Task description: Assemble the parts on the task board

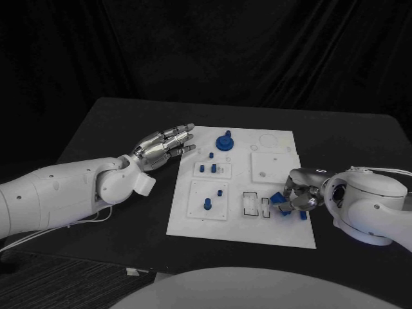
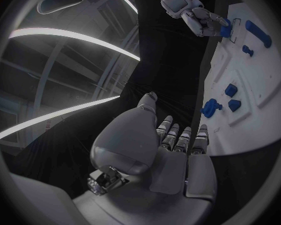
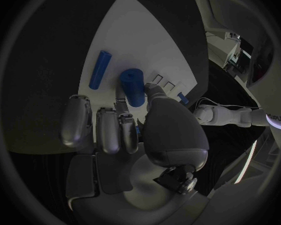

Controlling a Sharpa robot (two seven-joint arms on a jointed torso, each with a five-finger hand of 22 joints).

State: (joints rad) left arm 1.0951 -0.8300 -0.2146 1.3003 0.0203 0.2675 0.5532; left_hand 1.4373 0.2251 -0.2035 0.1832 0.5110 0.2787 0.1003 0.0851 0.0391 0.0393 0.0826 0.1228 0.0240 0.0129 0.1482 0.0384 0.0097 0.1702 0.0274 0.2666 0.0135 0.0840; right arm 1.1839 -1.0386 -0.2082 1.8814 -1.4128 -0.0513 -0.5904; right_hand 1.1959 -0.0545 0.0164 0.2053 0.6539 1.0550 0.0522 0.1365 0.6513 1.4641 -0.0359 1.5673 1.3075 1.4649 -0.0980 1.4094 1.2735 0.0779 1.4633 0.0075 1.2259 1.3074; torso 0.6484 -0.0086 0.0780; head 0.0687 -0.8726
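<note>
The silver right hand (image 1: 297, 193) grips a small blue plastic part (image 1: 282, 200) over the flat white task board (image 1: 239, 228), while the silver left hand (image 1: 166, 144) hovers with fingers apart at the board's edge.

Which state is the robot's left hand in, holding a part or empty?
Empty. The left hand hovers beside the task board, fingers stretched out and apart, with nothing between them; the left wrist view shows the same.

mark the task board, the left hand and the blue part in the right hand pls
task board (image 1: 262, 226), head view, bare near edge of the white plate
left hand (image 1: 165, 144), head view, middle of the hand, beside the board
blue part (image 3: 133, 86), right wrist view, side of the cylinder at the fingertips
</note>
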